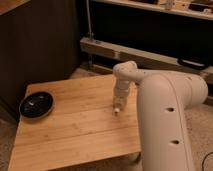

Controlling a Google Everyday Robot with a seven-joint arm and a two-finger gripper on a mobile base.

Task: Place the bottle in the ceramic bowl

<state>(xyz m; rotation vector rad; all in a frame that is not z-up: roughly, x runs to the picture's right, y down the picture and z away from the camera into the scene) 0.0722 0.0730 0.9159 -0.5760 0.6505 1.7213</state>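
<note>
The ceramic bowl [36, 105], round, glossy and black, sits at the left end of the wooden table [75, 135]. My gripper [118, 102] points straight down at the table's middle right, far to the right of the bowl. It is shut on the bottle [116, 109], a small whitish piece whose lower end shows just under the gripper, at the table's surface. The rest of the bottle is partly hidden by the gripper.
My thick white arm [165, 115] covers the table's right side. A dark panel [40, 45] stands behind the table on the left. A metal rail and shelf [135, 55] run along the back. Bare wood lies between the gripper and the bowl.
</note>
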